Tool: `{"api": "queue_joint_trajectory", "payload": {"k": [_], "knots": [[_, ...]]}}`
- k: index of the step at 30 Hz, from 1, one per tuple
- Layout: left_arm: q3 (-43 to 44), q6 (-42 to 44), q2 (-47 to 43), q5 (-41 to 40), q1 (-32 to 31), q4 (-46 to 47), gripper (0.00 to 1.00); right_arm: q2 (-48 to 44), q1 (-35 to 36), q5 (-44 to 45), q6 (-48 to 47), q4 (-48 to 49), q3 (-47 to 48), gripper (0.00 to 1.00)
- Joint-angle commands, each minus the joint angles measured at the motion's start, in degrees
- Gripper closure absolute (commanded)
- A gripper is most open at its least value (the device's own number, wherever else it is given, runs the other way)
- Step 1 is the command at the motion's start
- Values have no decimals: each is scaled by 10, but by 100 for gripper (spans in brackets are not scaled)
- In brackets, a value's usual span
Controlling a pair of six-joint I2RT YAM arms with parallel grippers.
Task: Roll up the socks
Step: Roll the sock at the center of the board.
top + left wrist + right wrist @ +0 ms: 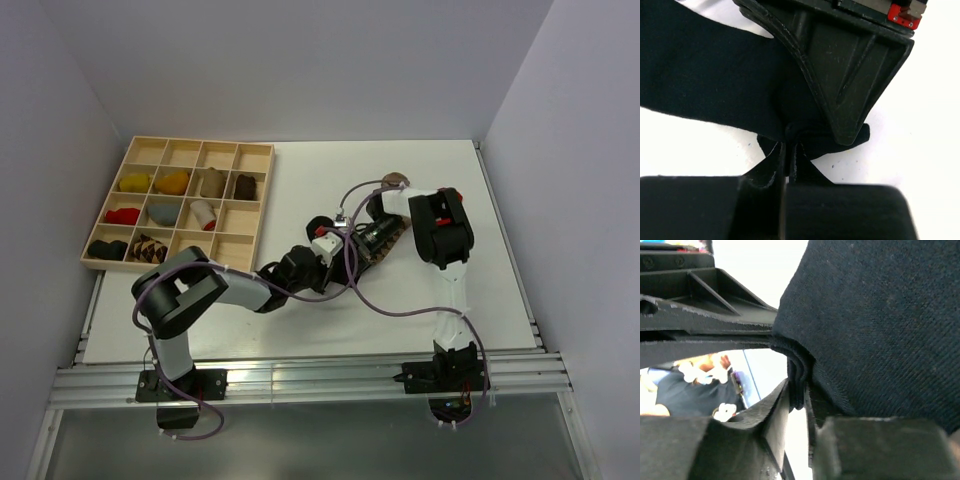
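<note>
A plain black sock (pixel 700 75) stretches between my two grippers above the white table; it also fills the right wrist view (pixel 880 315). My left gripper (pixel 788 147) is shut on a bunched end of it. My right gripper (pixel 802 390) is slightly open around a folded edge of it. In the top view the two grippers meet at the table's middle, the left gripper (pixel 325 246) just left of the right gripper (pixel 362 238), and they hide most of the sock. A brown patterned fabric (pixel 390 238) shows under the right gripper. A loose red sock is partly in view under my right arm.
A wooden compartment tray (pixel 256 190) stands at the back left and holds several sock bundles, among them yellow (pixel 135 183), orange (pixel 172 181), red (pixel 122 215) and argyle (pixel 148 248). A small brownish item (pixel 395 180) lies behind the right wrist. Cables loop across the table.
</note>
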Motion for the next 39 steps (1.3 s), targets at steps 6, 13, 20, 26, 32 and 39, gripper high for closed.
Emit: {"api": "queue_joint_trajectory", "payload": {"k": [6,13,20,26,32,39], "knots": [[40,-24,14,39,10,-56,100,-106,-7,88,111,146,-49,70],[70,-79,13,114,40,-141,100,-206,-18,158,157,282,-131,59],[105,-126,-16,198,73,-248,100,-322,-46,184,179,396,-210,58],[147,-169,-18,241,79,-342,100,-438,-47,214,145,492,-314,56],[181,-231,1,299,94,-420,100,-546,-29,236,72,546,-410,53],[222,-244,38,314,95,-500,100,-683,103,313,-19,616,-536,47]]}}
